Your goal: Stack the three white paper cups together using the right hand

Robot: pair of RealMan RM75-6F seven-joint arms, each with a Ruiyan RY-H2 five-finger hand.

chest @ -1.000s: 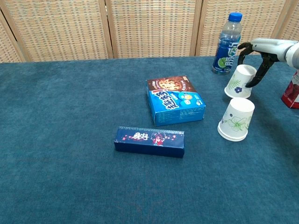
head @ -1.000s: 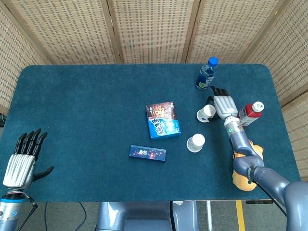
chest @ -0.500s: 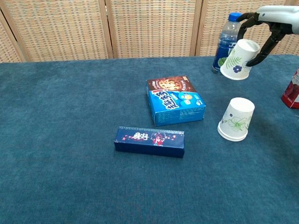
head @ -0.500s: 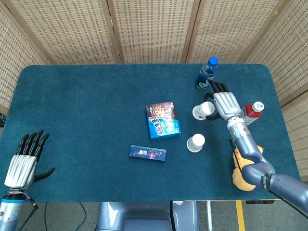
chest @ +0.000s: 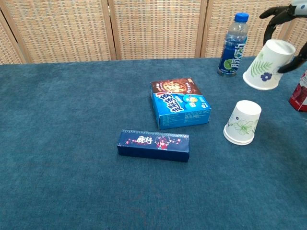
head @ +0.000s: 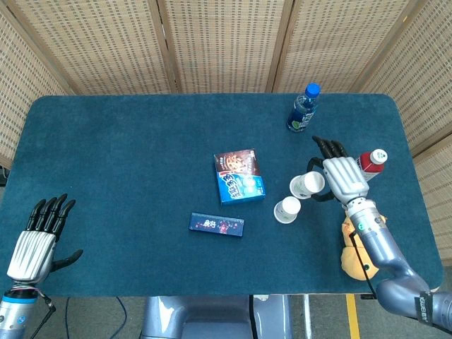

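On the blue-covered worktop, nearest the viewer, lies one long dark blue box, flat on its side. Just behind it sits one brighter blue snack box, also lying flat.

To the right, one white paper cup with a green flower print stands mouth-down on the worktop, probably the base the others will be dropped over. Above and slightly behind it, the right hand grips a second white cup, its fingers wrapped round the closed end. This held cup is lifted clear of the worktop and tilted, mouth pointing down and left, seemingly being lined up to go over the standing cup. Only two cups can be seen; a third is not visible.

Further back stands one clear water bottle with a blue cap, and one red bottle with a white cap by the right hand.

The left hand hangs at the near left edge, fingers spread, holding nothing.
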